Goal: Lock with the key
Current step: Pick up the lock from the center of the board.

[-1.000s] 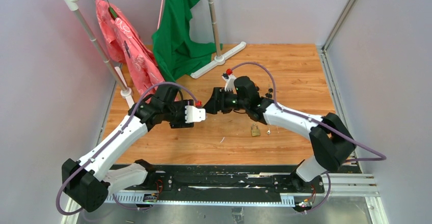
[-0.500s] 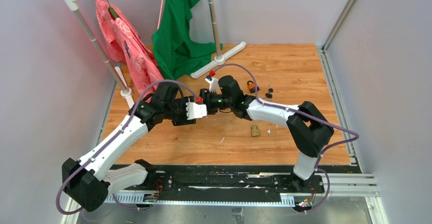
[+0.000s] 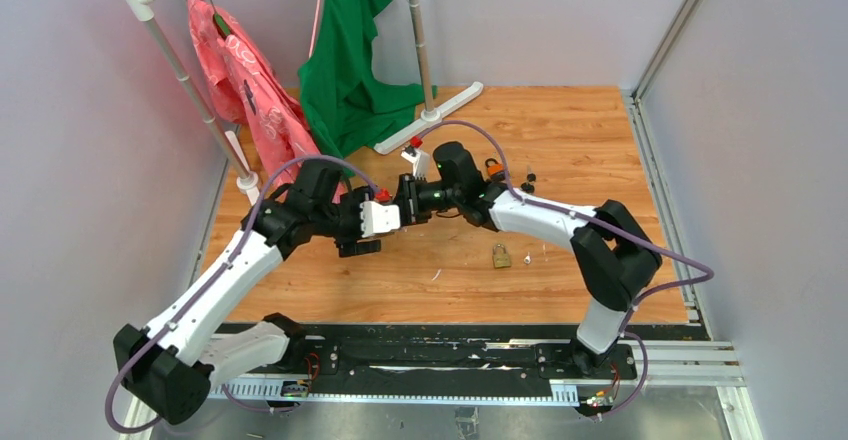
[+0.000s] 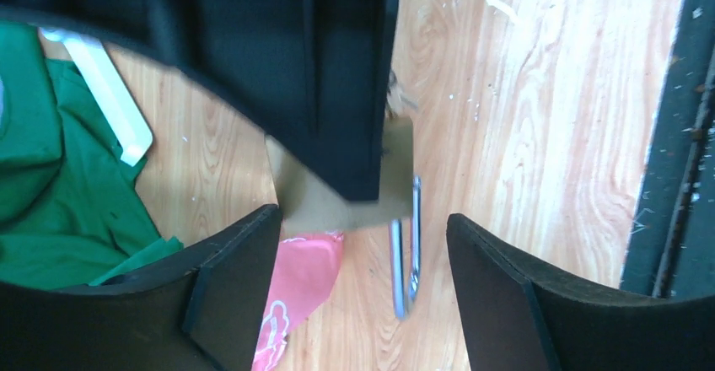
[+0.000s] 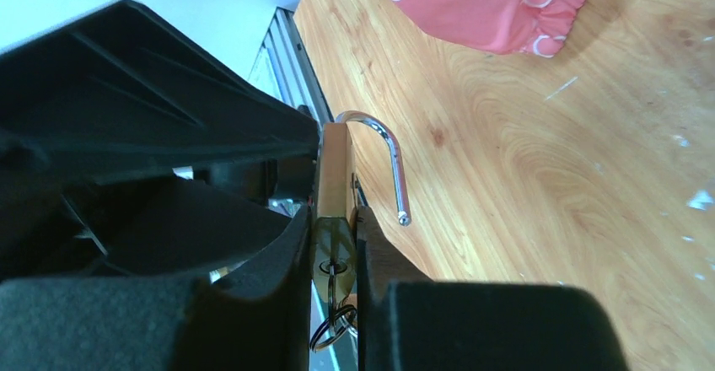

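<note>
While the right gripper (image 5: 335, 244) is pinching the brass padlock (image 5: 334, 187) above the wooden table (image 3: 560, 130), its shackle (image 5: 389, 158) is swinging free and a key ring (image 5: 327, 327) is hanging below; the left gripper (image 4: 362, 287) is standing open, touching nothing.

No readable text or labels anywhere

Showing two arms with white link shells and black joint housings, bolted to a black rail; trailing a purple cable along each arm; wearing a white block with a red cap at the left gripper (image 3: 385, 217) and the right gripper (image 3: 404, 203); displaying matte black ribbed fingers (image 4: 228, 278) up close
</note>
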Robot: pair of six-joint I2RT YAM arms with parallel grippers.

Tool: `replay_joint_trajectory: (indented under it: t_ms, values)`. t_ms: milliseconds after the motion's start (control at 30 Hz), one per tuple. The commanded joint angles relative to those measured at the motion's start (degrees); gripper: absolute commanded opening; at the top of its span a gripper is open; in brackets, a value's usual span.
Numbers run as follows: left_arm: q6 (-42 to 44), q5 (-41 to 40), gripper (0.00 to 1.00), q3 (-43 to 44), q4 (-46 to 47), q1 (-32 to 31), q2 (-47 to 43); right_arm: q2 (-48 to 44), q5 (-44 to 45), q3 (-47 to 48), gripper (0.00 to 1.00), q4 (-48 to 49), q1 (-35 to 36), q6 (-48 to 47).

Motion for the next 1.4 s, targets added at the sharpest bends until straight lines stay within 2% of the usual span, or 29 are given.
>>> replay_joint_trajectory:
  t_ms: [0,67,133,233,333,433,467,500,533,600,700,900,933,967,1033,1100,1133,1167,1233,1267,1367]
  values:
    - [-2.8,9.2,0.76,2.0,-5.9,3.8,-6.1,-7.9,-5.7,2.7,0.0,-7.5,-3.2,-9.8]
    - [-3.7,6.2,0.76,-0.4,-3.1,4.6,-10.4,-10.5,-6.3,3.7,0.0,-13.3,-3.2,-13.1]
    - [-4.9,3.6,0.76,-3.0,0.4,4.6,-14.7,-12.2,-7.0,3.4,0.0,-15.0,-3.3,-14.0]
    - [-3.9,3.8,0.76,-6.9,2.9,4.6,-18.7,-14.1,-7.9,2.6,0.0,-14.4,-3.2,-13.1]
    - [-9.3,2.3,0.76,-10.5,7.2,4.9,-20.0,-15.1,-9.4,2.7,0.0,-13.9,-2.9,-13.0]
    - [-10.7,5.1,0.73,-12.6,9.5,5.8,-21.2,-16.1,-9.8,2.5,0.0,-13.3,-2.6,-13.2]
    - [-11.4,5.1,0.71,-13.6,10.6,5.8,-21.8,-16.4,-10.3,2.5,0.0,-13.0,-2.6,-13.2]
    - [-12.6,4.6,0.64,-14.5,11.9,5.9,-22.4,-16.8,-10.7,2.4,0.0,-13.0,-2.5,-13.3]
    - [-13.4,4.3,0.51,-15.2,12.8,6.1,-22.8,-17.3,-10.7,2.4,0.0,-13.0,-2.4,-13.3]
    - [-13.1,5.8,0.45,-16.0,13.3,6.3,-23.7,-17.8,-10.6,1.9,0.0,-12.4,-2.4,-13.0]
    - [-13.5,9.6,0.47,-17.4,14.3,6.3,-24.7,-17.9,-10.8,1.1,0.0,-9.9,-2.0,-11.3]
    - [-21.3,14.7,0.45,-20.4,22.1,6.3,-26.9,-17.2,-9.9,1.4,0.0,-9.3,-1.5,-11.0]
    - [-21.9,15.6,0.39,-20.5,22.4,6.3,-27.2,-17.1,-9.9,1.3,0.0,-9.2,-1.5,-11.0]
    - [-22.5,15.9,0.19,-20.6,22.5,6.3,-27.5,-17.2,-9.8,1.3,0.0,-9.2,-1.5,-11.1]
    - [-23.8,16.0,0.0,-20.9,22.8,6.4,-28.0,-17.2,-9.5,1.3,0.0,-9.8,-1.5,-11.6]
    - [-24.3,16.2,0.0,-21.1,22.4,6.9,-28.5,-17.2,-9.3,1.8,0.0,-11.2,-1.5,-12.8]
    - [-24.9,16.4,0.0,-21.1,22.2,7.2,-28.7,-17.1,-9.2,2.2,0.09,-13.2,-1.5,-14.8]
    - [-25.5,16.6,0.0,-21.1,21.9,7.4,-29.0,-17.1,-9.0,3.0,0.22,-14.9,-1.5,-16.4]
    - [-25.6,18.1,0.0,-20.8,20.3,7.6,-29.4,-17.2,-7.8,5.6,0.68,-22.7,-1.8,-23.9]
    - [-25.2,19.6,0.0,-20.7,18.6,7.6,-29.5,-17.7,-6.3,7.0,0.72,-28.6,-2.2,-27.6]
    - [-24.4,21.2,0.0,-20.2,15.0,7.6,-29.9,-20.5,-0.4,10.7,0.73,-38.6,-3.3,-38.4]
